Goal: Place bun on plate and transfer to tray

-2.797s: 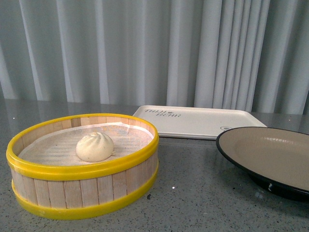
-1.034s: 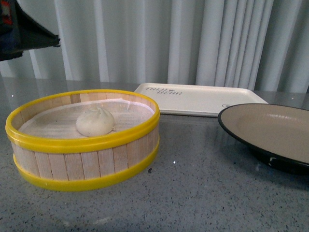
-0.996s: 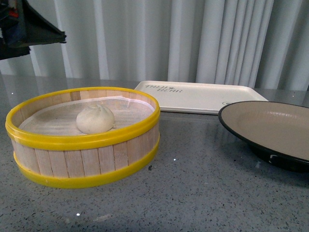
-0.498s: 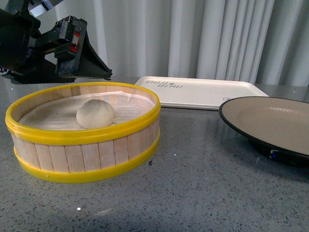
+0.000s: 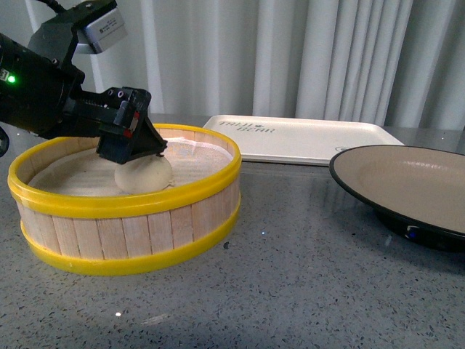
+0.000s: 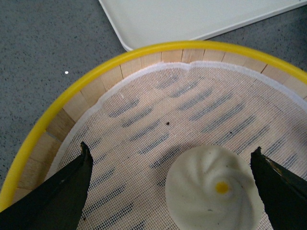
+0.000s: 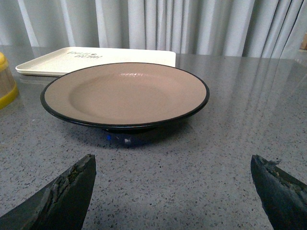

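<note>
The off-white pleated bun (image 5: 144, 175) lies on the mesh liner inside a yellow-rimmed wooden steamer basket (image 5: 131, 236). My left gripper (image 5: 142, 149) is open and hangs just above the bun, inside the basket's rim. In the left wrist view the bun (image 6: 214, 194) sits between the spread fingers (image 6: 67, 191), untouched. The beige plate with a black rim (image 5: 407, 190) rests at the right; it also shows in the right wrist view (image 7: 124, 93). The cream tray (image 5: 305, 139) lies behind. My right gripper (image 7: 172, 191) is open and empty, low over the table in front of the plate.
The grey speckled tabletop (image 5: 290, 291) carries everything. White curtains (image 5: 290, 58) hang behind the table. The tray (image 7: 96, 58) shows behind the plate in the right wrist view, and its corner (image 6: 192, 19) lies beyond the basket rim in the left wrist view.
My left arm has come in from the upper left and lowered over the basket until the open gripper is just above the bun. Bun, plate and tray have not moved.
</note>
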You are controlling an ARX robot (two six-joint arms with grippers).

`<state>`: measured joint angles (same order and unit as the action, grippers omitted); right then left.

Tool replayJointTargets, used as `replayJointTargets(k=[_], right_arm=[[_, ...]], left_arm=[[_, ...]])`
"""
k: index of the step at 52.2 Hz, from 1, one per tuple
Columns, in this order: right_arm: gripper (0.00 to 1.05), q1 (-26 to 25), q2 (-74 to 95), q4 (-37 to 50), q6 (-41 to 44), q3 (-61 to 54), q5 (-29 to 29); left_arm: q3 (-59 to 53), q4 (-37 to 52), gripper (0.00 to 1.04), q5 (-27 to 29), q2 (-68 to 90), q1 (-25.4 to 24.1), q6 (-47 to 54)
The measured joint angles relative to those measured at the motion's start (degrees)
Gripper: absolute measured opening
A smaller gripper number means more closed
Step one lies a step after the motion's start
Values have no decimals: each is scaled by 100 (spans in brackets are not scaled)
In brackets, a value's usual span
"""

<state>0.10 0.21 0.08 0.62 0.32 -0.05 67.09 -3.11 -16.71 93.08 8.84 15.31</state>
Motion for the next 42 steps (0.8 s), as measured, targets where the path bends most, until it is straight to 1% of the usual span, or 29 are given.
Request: replayJointTargets(k=[32,33,37,42], right_arm=[[96,0,0,0,0,0,-2],[96,0,0,0,-2,0,0],[96,0,0,0,-2,0,0],[96,0,0,0,-2,0,0]], left_arm=[[-68,-103,98,208,160,210,-20],[-66,-103,97,210,170,214,-17],[-57,-103,83,238,210,219,-46],[-55,-50,62,240,264,221,-87]])
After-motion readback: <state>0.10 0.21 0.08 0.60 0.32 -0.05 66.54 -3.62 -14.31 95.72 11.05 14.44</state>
